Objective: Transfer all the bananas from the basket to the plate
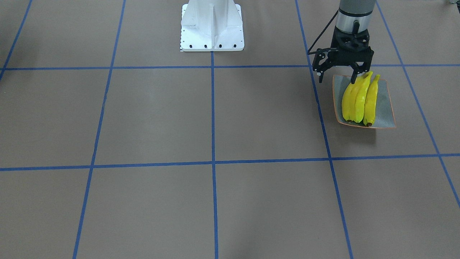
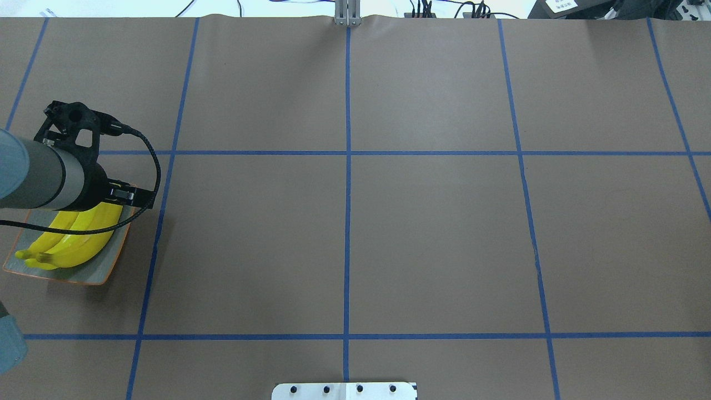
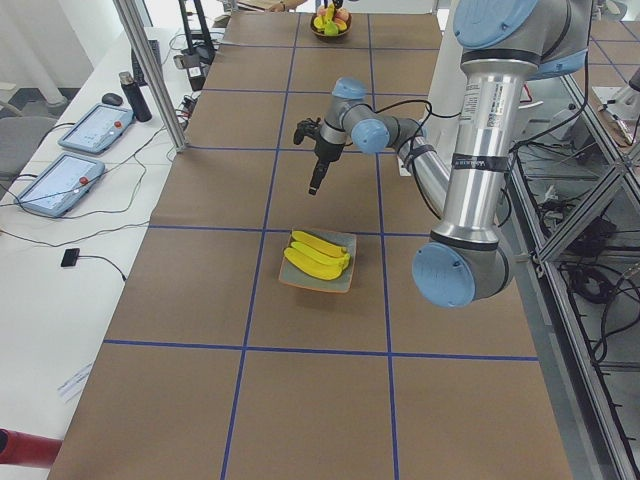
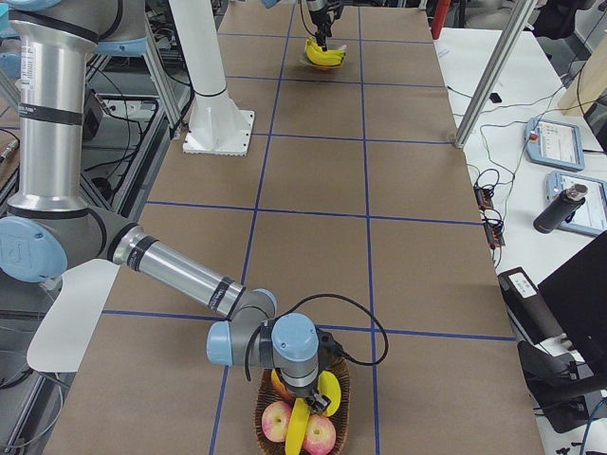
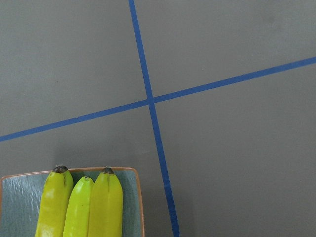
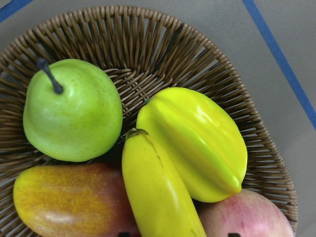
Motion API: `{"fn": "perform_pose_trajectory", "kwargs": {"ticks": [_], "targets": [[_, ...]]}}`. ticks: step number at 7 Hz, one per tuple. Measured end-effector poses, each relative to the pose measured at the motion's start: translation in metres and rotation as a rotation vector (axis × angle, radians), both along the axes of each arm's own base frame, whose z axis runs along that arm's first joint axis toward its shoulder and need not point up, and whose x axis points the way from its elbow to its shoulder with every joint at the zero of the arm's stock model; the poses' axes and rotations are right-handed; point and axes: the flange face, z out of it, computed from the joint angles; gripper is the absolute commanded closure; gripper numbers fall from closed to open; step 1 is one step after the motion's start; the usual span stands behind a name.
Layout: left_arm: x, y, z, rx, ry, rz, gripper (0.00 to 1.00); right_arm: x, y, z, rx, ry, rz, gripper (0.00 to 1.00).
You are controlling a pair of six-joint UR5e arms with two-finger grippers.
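Brown table [image 1: 154, 115], blue tape lines [image 1: 212, 118], plate [image 1: 385, 108]

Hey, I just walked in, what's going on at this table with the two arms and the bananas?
Bananas are being moved from a basket to a plate. Three bananas lie side by side on the plate, and the left gripper hangs open above the plate's edge, holding nothing. At the table's other end the right gripper is down over the wicker basket, where one banana lies beside a green pear. It has not gripped that banana yet.
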Motion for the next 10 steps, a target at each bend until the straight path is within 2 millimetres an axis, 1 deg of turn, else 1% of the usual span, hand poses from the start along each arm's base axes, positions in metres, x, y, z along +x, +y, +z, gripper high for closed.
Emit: {"fn": "perform_pose_trajectory", "kwargs": {"ticks": [1,2,3,5,7,8,9,10], "targets": [[0.0,0.0,0.0,0.001,0.001,0.0,0.0,-0.003,-0.001,0.0,0.0,0.001,-0.007,0.49],[0.0,0.0,-0.001,0.002,0.001,0.0,0.0,-0.006,-0.002,0.0,0.0,0.001,-0.013,0.7],[0.0,0.0,-0.001,0.002,0.002,0.0,0.0,-0.007,-0.003,-0.001,0.0,0.0,-0.016,1.0],[-0.001,0.001,-0.003,0.005,0.006,0.0,0.0,-0.008,-0.007,-0.008,0.014,-0.008,-0.014,1.0],[-0.001,0.001,-0.005,0.005,0.01,0.002,0.0,-0.007,-0.013,-0.021,0.036,-0.024,-0.011,1.0],[-0.001,0.002,-0.005,0.005,0.012,0.002,0.0,-0.002,-0.018,-0.03,0.037,-0.036,0.001,1.0],[-0.001,0.002,-0.006,0.005,0.014,0.003,0.0,0.005,-0.025,-0.046,0.024,-0.053,0.019,1.0],[-0.001,0.003,-0.008,0.007,0.018,0.005,0.0,0.015,-0.032,-0.071,0.004,-0.061,0.043,1.0]]}}
